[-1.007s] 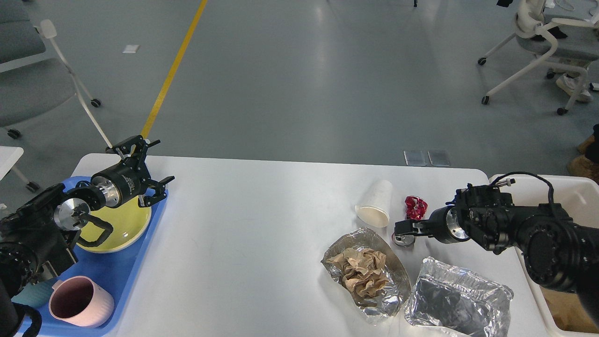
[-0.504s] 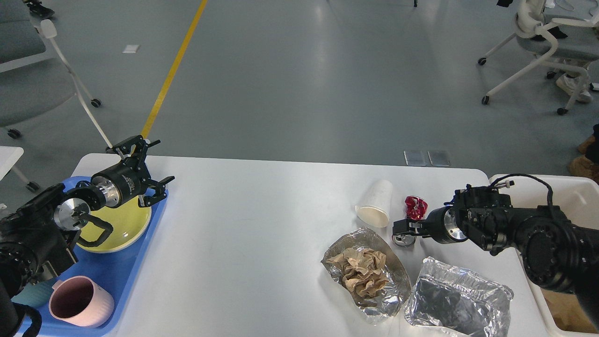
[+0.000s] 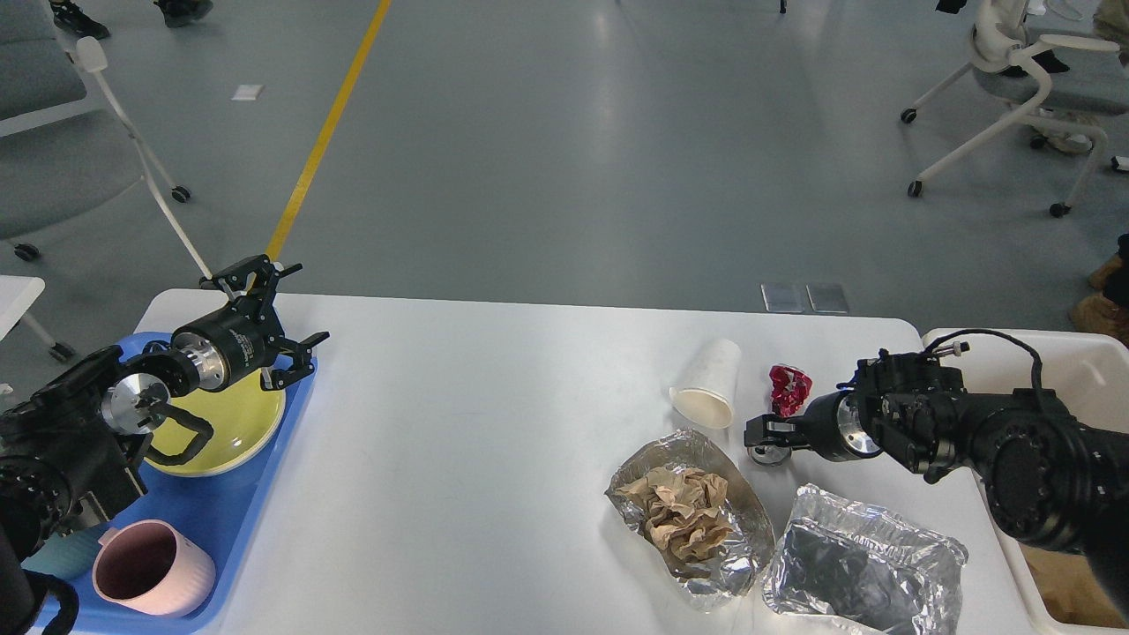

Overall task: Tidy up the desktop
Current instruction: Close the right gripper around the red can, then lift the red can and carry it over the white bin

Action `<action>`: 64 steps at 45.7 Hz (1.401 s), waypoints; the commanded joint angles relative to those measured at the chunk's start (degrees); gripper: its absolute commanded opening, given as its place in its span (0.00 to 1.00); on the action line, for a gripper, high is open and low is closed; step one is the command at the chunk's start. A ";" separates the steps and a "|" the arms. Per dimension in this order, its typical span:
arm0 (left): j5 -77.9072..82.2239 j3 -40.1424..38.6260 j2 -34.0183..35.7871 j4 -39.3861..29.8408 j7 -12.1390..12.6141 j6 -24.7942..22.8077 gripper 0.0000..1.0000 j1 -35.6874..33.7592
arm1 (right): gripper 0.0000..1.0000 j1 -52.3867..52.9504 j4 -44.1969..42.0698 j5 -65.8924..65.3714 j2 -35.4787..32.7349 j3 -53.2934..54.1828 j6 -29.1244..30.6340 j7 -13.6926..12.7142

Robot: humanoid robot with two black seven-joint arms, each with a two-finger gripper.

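The white desktop (image 3: 494, 414) carries scattered litter at its right side. A paper cup (image 3: 711, 385) lies on its side there, with a crushed red drink can just to its right. My right gripper (image 3: 764, 434) reaches in low from the right, at the can. It sits over the can's silvery round end (image 3: 766, 455), and its fingers are dark and hard to tell apart. My left gripper (image 3: 309, 302) hovers open over the blue tray (image 3: 231, 513) at the left edge, holding nothing.
A foil dish with crumpled brown paper (image 3: 685, 513) and a second foil container (image 3: 863, 564) lie near the front right. The tray holds a yellow plate (image 3: 236, 422) and a pink mug (image 3: 150, 569). A cream bin (image 3: 1072, 353) stands beyond the right edge.
My right gripper has shifted very slightly near the red can, which now shows a bit more. The left arm has not moved.
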 commanded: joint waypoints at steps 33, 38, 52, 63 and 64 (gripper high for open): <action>0.00 0.00 0.00 0.00 0.00 0.00 0.96 0.00 | 0.19 31.09 5.85 -0.62 -8.94 -4.83 34.17 0.18; 0.00 0.00 0.00 0.00 0.00 0.00 0.96 0.00 | 0.17 36.98 5.85 -0.70 -9.20 -5.97 34.17 0.18; 0.00 0.00 0.00 0.00 0.00 0.00 0.96 0.00 | 0.00 43.23 5.68 -1.05 -10.87 -8.51 34.17 0.18; 0.00 0.00 0.00 0.00 0.09 0.00 0.96 0.00 | 0.00 43.14 5.68 -2.63 -15.61 -12.30 34.17 0.18; 0.00 0.00 0.00 0.00 0.00 0.00 0.96 0.00 | 0.00 43.14 5.68 -2.81 -15.96 -12.30 34.17 0.18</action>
